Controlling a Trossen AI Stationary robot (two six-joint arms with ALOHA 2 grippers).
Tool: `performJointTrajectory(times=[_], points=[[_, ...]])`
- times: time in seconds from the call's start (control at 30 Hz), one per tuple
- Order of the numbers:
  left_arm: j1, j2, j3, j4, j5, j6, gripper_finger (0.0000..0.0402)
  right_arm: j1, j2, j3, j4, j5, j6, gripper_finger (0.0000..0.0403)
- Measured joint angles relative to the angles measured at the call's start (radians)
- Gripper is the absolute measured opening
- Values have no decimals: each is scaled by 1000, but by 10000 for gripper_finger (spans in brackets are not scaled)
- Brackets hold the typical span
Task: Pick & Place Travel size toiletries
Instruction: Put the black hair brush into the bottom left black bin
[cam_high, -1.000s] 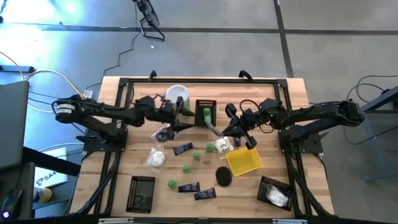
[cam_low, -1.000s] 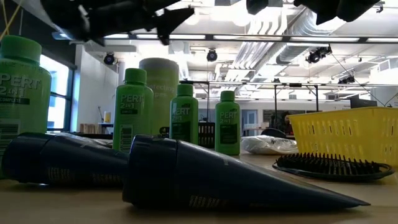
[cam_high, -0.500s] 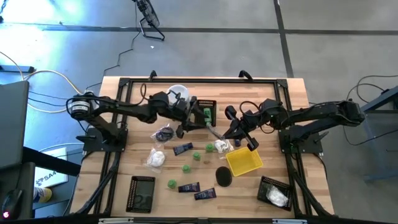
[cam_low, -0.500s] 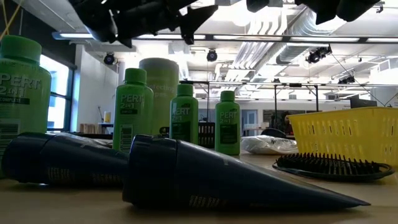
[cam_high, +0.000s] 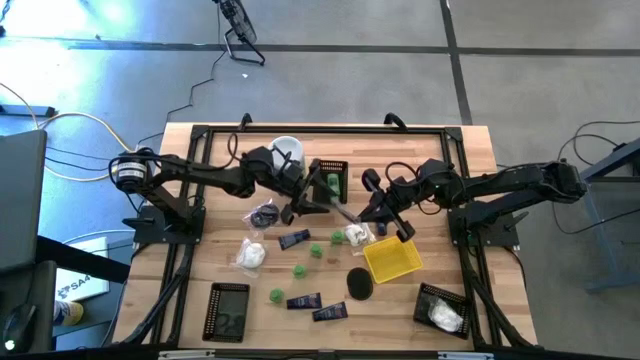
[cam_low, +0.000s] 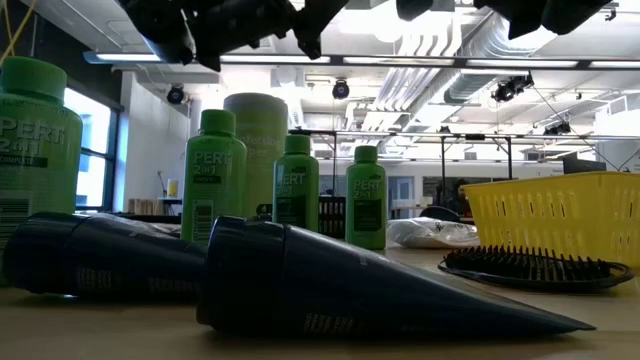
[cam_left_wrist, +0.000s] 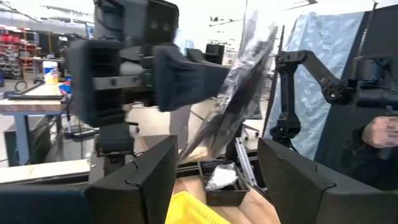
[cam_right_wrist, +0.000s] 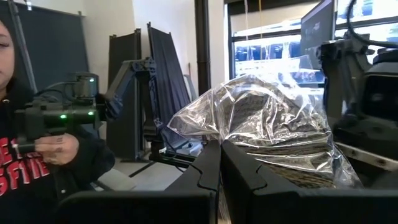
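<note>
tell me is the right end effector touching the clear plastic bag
Touching. In the right wrist view the right end effector is shut, its fingers pinching the edge of the clear plastic bag with no gap visible.

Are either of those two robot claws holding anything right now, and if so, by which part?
The right gripper is shut on the edge of a clear plastic bag. The left gripper, open, faces the bag and holds nothing.

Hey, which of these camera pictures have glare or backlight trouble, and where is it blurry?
Low view: bright ceiling lights silhouette the arms overhead, and the near navy tubes look soft. Right wrist view: the window backlights the clear plastic bag held by the shut right claw. Left wrist view: the open left claw is blurred.
</note>
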Motion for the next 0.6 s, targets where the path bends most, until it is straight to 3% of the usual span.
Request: performJointTrajectory(times=[0.6], points=[[-8,0,0,-50,-2,2,218,-3,153,0,197,78,45,3]])
